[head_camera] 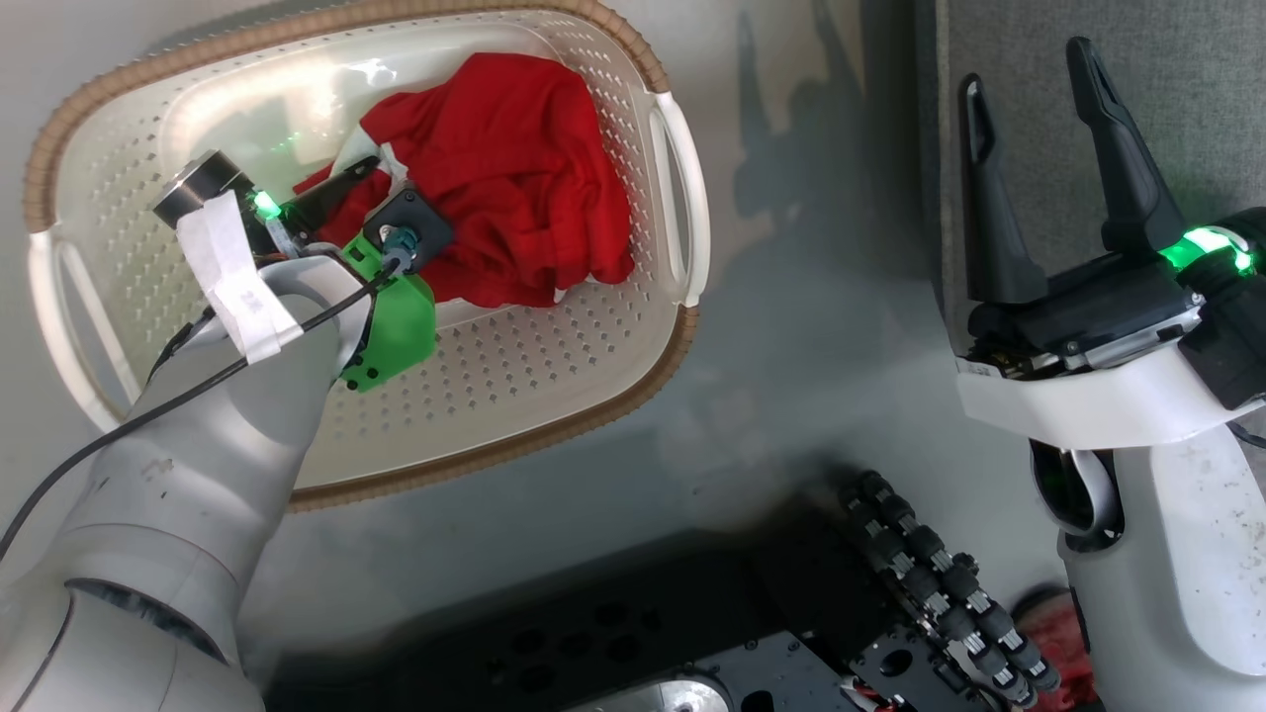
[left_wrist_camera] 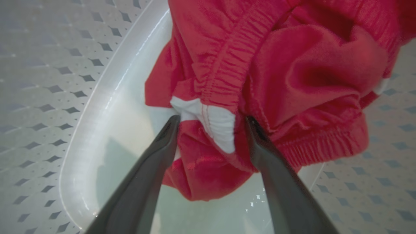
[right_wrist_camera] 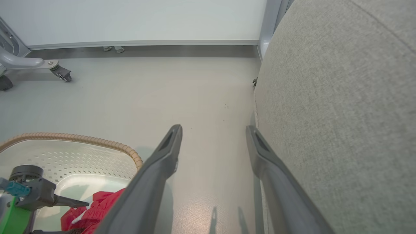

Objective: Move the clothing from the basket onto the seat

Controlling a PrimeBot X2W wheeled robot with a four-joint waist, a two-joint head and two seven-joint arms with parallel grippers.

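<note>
From the head view, your left arm reaches down into the basket (head_camera: 593,396) with its wrist bent. The left gripper (head_camera: 341,193) sits at the left edge of the red clothing (head_camera: 514,168) heaped inside. Your right arm stands upright at the lower right, and the right gripper (head_camera: 1026,64) points up with its fingers spread, in front of the seat (head_camera: 1187,99).

In the left wrist view, the fingers stand apart astride a fold of waistband and white trim, not pinching it.

In the right wrist view, the fingers are parted over the floor (right_wrist_camera: 146,97), with the seat just beside one of them.
</note>
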